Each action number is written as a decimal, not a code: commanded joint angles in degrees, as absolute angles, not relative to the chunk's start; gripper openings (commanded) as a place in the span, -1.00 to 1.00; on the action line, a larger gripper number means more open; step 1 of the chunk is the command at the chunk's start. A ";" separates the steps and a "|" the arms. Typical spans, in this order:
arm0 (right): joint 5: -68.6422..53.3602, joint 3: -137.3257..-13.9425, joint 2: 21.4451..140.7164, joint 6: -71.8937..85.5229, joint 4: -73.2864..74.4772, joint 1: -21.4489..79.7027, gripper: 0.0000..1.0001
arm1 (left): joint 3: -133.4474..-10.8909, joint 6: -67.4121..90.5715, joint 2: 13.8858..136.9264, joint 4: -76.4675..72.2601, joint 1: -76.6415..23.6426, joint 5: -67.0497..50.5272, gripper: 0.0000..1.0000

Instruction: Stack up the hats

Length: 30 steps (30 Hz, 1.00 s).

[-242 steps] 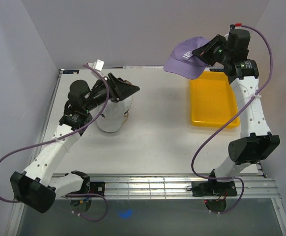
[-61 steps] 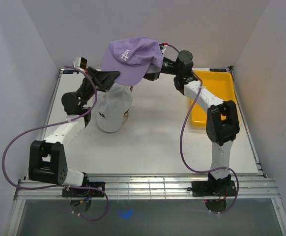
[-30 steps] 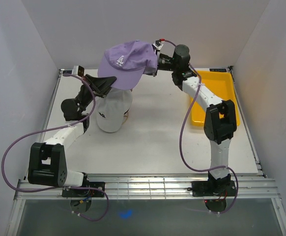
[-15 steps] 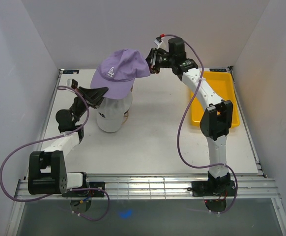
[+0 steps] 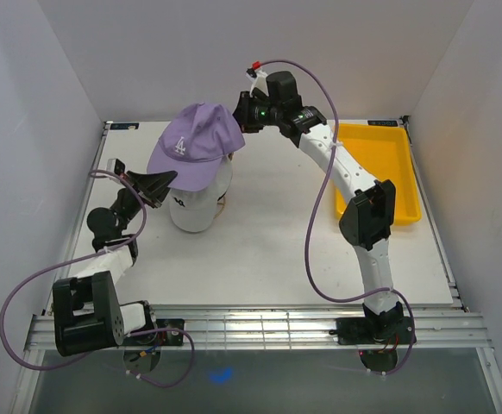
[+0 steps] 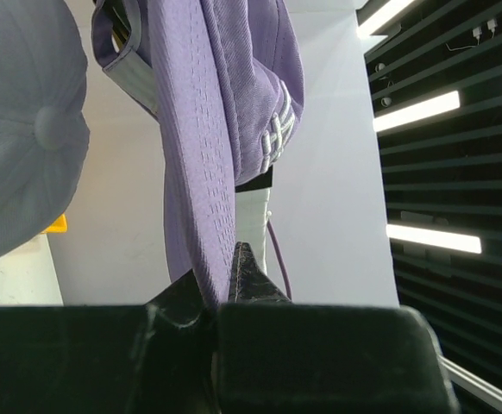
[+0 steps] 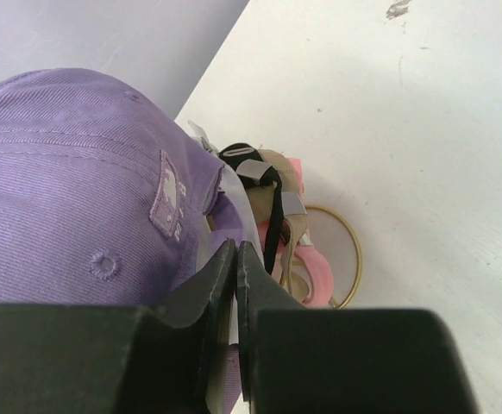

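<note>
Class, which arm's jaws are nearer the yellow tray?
Right. The right arm's jaws grip the purple cap's back, left of the yellow tray; the left arm's jaws hold its brim, farther left beyond the hat stack.

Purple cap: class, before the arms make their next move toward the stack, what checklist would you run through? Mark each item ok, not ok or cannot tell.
1. Left gripper shut on the purple cap at its brim: ok.
2. Right gripper shut on the cap's back edge: ok.
3. Purple cap positioned over the white cap: ok, they overlap in the top view.
4. Purple cap seated on the white cap: not ok, the left wrist view shows a gap between them.
5. Brims of the two caps lined up: cannot tell, the white cap's brim is hidden.
</note>
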State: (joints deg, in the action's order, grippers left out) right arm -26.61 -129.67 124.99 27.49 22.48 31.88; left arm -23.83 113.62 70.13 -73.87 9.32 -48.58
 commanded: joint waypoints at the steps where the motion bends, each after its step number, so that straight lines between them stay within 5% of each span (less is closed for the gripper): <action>1: -21.01 -131.57 123.92 22.85 19.25 33.31 -0.84 | -22.59 114.34 68.38 -96.59 11.94 -53.26 -1.00; 30: -16.44 -130.96 125.77 21.97 15.21 34.80 -0.84 | -12.57 115.31 67.85 -98.17 24.08 -64.33 -1.00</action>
State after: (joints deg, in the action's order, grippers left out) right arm -18.41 -130.37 126.50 23.51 19.07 35.73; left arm -13.72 114.96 68.03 -74.76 22.52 -62.94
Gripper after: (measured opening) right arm 0.082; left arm 0.088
